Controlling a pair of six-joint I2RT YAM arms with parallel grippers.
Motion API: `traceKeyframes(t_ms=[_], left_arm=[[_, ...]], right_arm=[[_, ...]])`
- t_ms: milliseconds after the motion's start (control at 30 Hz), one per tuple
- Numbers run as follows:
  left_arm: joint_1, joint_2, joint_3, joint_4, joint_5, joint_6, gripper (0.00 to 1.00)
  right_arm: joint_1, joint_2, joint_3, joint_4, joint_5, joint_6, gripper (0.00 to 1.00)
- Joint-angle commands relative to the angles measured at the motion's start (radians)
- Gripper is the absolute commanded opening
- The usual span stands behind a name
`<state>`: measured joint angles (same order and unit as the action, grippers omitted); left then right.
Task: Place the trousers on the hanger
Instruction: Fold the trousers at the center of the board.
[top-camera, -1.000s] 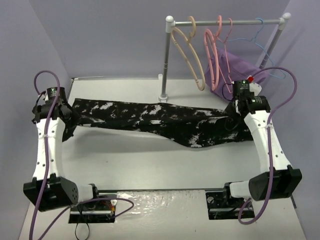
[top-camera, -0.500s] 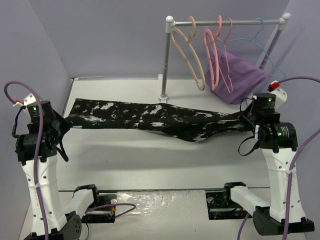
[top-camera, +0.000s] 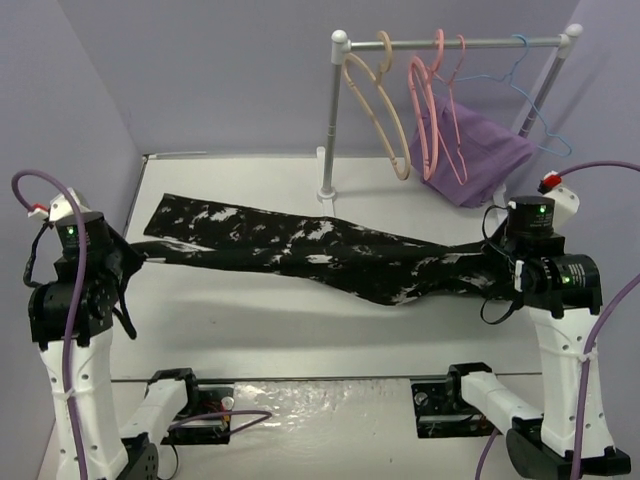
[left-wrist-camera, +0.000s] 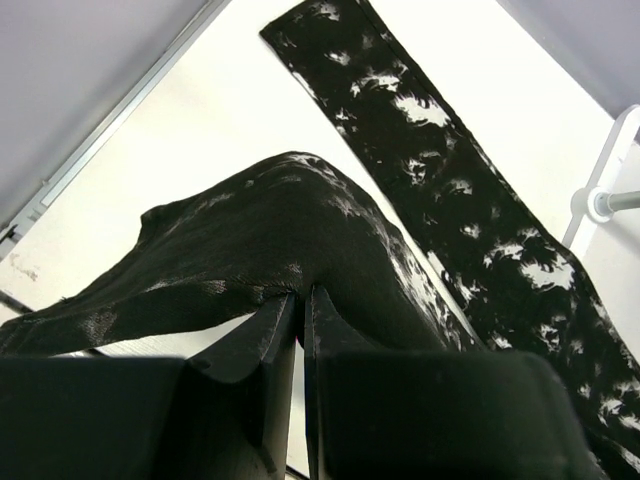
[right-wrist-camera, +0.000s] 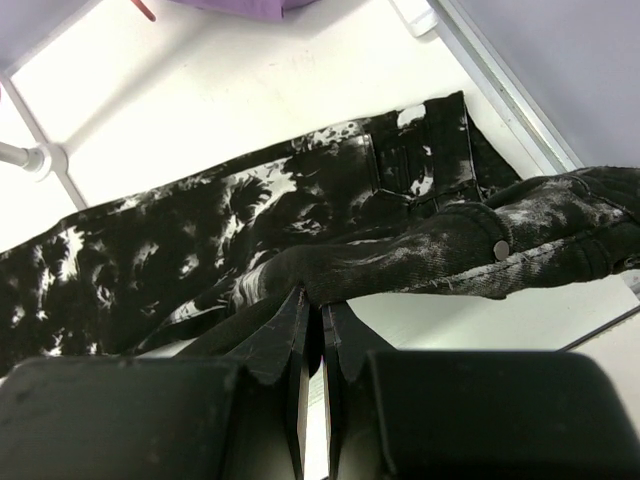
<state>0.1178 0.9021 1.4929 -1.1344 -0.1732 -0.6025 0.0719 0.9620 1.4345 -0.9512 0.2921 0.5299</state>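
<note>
The black, white-blotched trousers (top-camera: 320, 255) hang stretched across the table between my two grippers. My left gripper (top-camera: 135, 252) is shut on a leg end at the left, with dark cloth pinched at the fingertips in the left wrist view (left-wrist-camera: 300, 292). The other leg (left-wrist-camera: 450, 170) lies flat on the table beyond it. At the right, my right gripper (top-camera: 490, 262) is shut on the waist end, where the waistband and a button (right-wrist-camera: 500, 250) bunch over the closed tips (right-wrist-camera: 320, 300). The beige hanger (top-camera: 375, 105) hangs on the rail at the back, apart from both grippers.
A metal rack (top-camera: 328, 120) stands at the back right. Its rail also carries a thick pink hanger (top-camera: 428, 120), a thin blue wire hanger (top-camera: 530, 90) and a purple cloth (top-camera: 475, 150). Purple walls close in the left and right sides.
Both arms have drawn back from over the table and risen, carrying the trousers' ends with them. The cloth now hangs more taut and a little nearer.
</note>
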Motion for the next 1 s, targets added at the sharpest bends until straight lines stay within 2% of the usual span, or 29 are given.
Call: traceKeyframes(t_ms=[0,200,467,633,733,800,967], left_arm=[[0.045,0.172,0.004,0.209,-0.341,0.176,0.00],[0.050,0.391,0.034,0.253,-0.355,0.175,0.00],[0.062,0.568,0.019,0.293,-0.350,0.164,0.00],[0.062,0.638,0.082,0.249,-0.359,0.164,0.00],[0.062,0.612,0.084,0.210,-0.380,0.141,0.00],[0.066,0.560,0.034,0.208,-0.383,0.133,0.00],[0.072,0.340,-0.088,0.176,-0.392,0.110,0.00]], right_arm=[[-0.047,0.095,-0.011,0.047,0.405,-0.117,0.00],[-0.049,0.215,-0.023,0.107,0.350,-0.124,0.00],[-0.052,0.364,-0.066,0.175,0.324,-0.133,0.00],[-0.050,0.451,-0.072,0.200,0.319,-0.138,0.00],[-0.050,0.473,-0.066,0.200,0.316,-0.142,0.00],[-0.050,0.458,-0.076,0.200,0.318,-0.144,0.00],[-0.054,0.371,-0.114,0.156,0.292,-0.158,0.00]])
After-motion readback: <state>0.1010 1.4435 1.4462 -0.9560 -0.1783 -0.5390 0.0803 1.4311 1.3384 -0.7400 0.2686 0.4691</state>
